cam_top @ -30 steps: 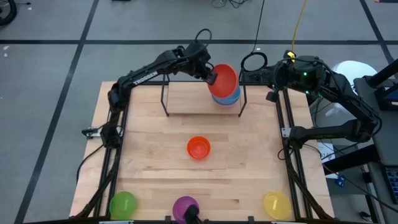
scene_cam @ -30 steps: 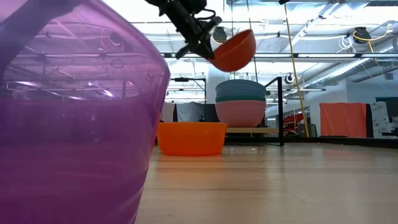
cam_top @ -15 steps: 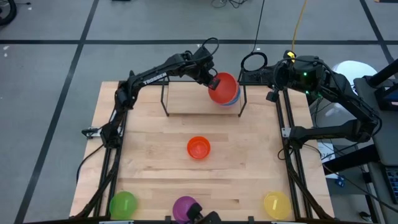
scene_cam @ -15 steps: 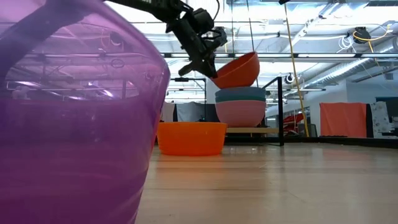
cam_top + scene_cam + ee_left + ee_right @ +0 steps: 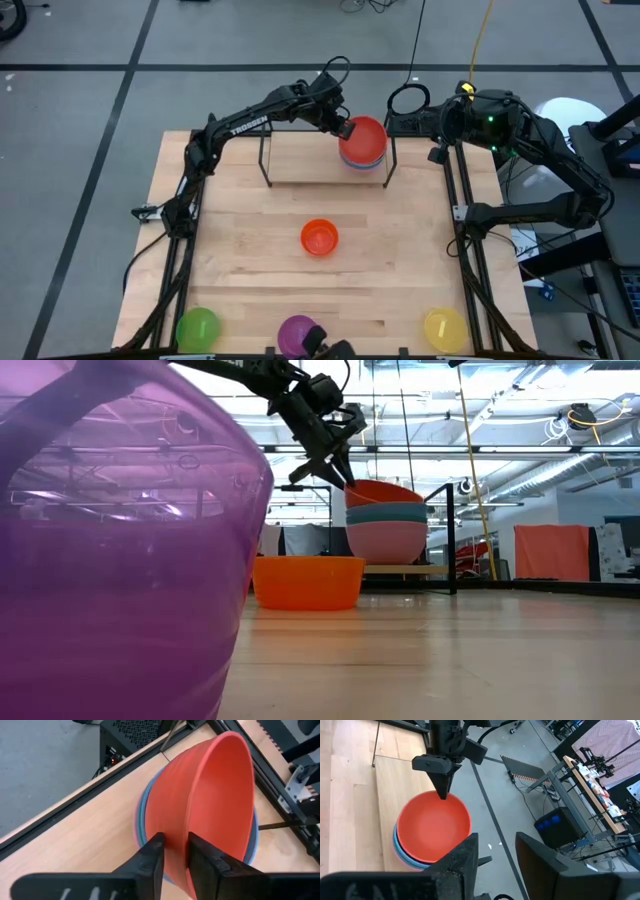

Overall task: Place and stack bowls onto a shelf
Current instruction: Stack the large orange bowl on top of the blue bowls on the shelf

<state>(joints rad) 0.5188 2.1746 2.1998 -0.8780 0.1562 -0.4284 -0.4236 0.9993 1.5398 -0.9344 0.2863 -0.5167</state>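
My left gripper [image 5: 343,128] reaches over the shelf [image 5: 266,160] at the table's far edge and is opening at the red bowl [image 5: 364,138]. The red bowl sits tilted as the top of a stack with the blue bowl [image 5: 145,807], the teal bowl [image 5: 386,513] and the pink bowl [image 5: 386,541] beneath, on the right part of the shelf's wood board [image 5: 410,569]. My right gripper [image 5: 495,857] is open and waits past the table's far right corner, looking at the stack. The orange bowl [image 5: 319,237] rests on its base at mid-table. My left gripper loosens on the red bowl's rim [image 5: 175,842] on the side toward the table's left, with one finger [image 5: 150,862] outside the wall and the other finger [image 5: 205,865] inside. The fingers slant down from above and from the left. The bowl sits tilted in the stack.
The green bowl [image 5: 197,327], purple bowl [image 5: 298,333] and yellow bowl [image 5: 445,327] stand along the near edge. The purple one fills the left of the low view [image 5: 120,550]. The shelf's left and middle spans show bare. Black frame rails [image 5: 462,200] run along both table sides.
My left gripper has moved down and slightly toward the far right with the red bowl. The bowl, held high and tipped a second ago, has come down and now sits tilted on top of the stack. The gripper is now opening at the rim.
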